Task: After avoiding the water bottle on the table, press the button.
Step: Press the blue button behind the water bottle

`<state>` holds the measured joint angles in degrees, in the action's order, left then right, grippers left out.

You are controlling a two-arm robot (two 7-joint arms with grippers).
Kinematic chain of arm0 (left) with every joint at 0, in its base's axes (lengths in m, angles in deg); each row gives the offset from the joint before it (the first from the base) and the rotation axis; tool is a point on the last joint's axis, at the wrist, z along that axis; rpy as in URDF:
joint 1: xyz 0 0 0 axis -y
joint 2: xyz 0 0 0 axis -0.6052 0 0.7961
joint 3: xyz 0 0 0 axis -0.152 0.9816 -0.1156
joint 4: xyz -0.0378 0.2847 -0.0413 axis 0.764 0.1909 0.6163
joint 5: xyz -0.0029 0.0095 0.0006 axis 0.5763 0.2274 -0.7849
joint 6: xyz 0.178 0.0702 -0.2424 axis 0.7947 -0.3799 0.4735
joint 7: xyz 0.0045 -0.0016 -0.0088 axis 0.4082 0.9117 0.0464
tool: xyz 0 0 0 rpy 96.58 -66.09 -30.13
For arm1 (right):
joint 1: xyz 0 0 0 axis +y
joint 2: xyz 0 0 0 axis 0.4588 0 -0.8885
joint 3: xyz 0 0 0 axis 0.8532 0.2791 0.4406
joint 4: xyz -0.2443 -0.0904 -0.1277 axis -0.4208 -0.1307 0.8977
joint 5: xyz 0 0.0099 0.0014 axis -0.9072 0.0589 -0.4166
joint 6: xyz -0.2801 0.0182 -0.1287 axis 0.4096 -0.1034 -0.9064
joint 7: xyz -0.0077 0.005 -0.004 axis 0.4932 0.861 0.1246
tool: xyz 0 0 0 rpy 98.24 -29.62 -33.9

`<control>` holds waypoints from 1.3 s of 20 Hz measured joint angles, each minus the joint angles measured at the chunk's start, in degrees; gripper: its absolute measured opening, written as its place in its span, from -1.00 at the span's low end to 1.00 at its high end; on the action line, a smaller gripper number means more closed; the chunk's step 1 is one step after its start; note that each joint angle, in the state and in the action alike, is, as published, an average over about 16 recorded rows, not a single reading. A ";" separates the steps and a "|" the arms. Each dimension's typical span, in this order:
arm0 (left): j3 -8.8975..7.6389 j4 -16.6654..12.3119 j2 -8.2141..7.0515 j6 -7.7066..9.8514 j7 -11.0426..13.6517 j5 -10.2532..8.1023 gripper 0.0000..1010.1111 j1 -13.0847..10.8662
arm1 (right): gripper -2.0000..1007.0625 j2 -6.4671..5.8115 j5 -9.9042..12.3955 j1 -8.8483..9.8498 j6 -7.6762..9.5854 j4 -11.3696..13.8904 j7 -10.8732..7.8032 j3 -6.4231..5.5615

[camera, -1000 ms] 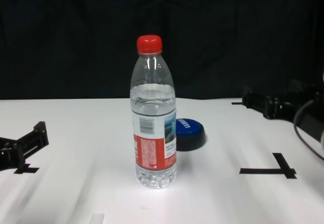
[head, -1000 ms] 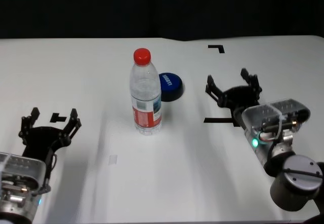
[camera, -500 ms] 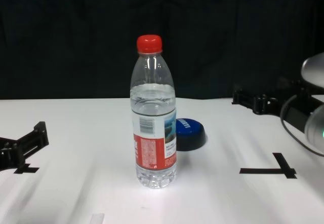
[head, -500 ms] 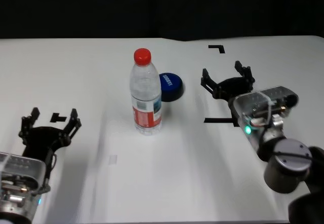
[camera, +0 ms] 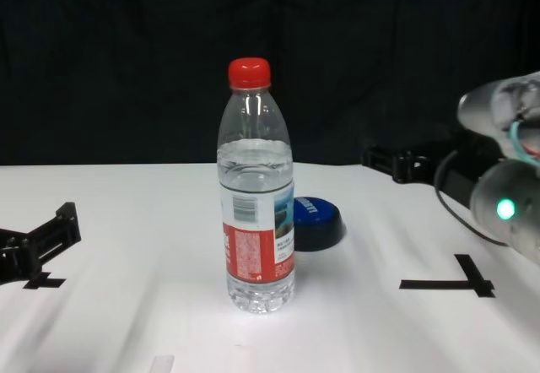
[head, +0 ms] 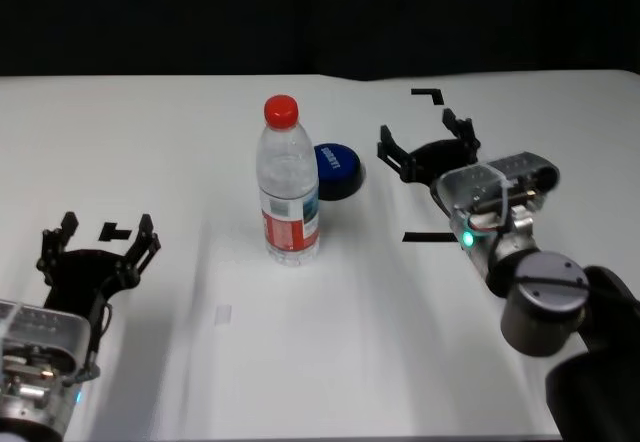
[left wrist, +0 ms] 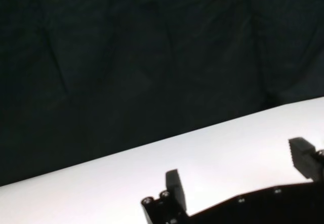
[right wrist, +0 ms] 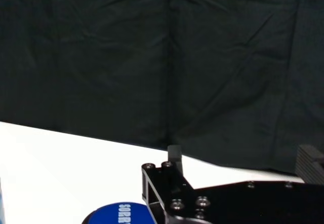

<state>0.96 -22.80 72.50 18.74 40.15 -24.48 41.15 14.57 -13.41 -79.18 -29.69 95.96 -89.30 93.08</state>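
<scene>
While the bottle (head: 289,184) stands upright near the middle of the desk (head: 180,142), the right gripper (head: 425,148) hangs just beside the blue button (head: 337,170) on its right, with its fingers spread open and holding nothing. The button sits on the desk right behind the bottle and slightly to its right, very close to it; in the chest view the bottle covers the button's left edge.

The step in hand looks like the approach from the clear side: the right arm is on the side away from the bottle, so the bottle is not in its path. The next move probably calls for a short shift left to get above the blue dome, then a straight push down, keeping the fingers and wrist off the bottle, which is tall and may tip easily.

The left gripper (head: 97,254) rests at the near left of the desk, well apart from everything, fingers open.

The right wrist view catches only the top edge of the button, so how far the fingers sit above it is hard to judge. The button's white lettering is large enough to read in part there: 'SORR'.
</scene>
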 joint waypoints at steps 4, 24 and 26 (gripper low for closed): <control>0.00 0.00 0.00 0.00 0.00 0.00 0.99 0.00 | 0.99 0.70 -0.72 -2.03 -0.47 -2.79 -0.04 0.32; 0.00 0.00 0.00 0.00 0.00 0.00 0.99 0.00 | 0.99 3.85 -2.66 -10.77 -2.94 -16.14 -0.14 1.78; 0.00 0.00 0.00 0.00 0.00 0.00 0.99 0.00 | 0.99 4.10 -2.68 -11.55 -3.14 -17.36 -0.23 1.90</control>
<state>0.96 -22.80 72.50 18.74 40.15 -24.48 41.15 18.67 -16.10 -90.72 -32.83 78.60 -89.53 94.99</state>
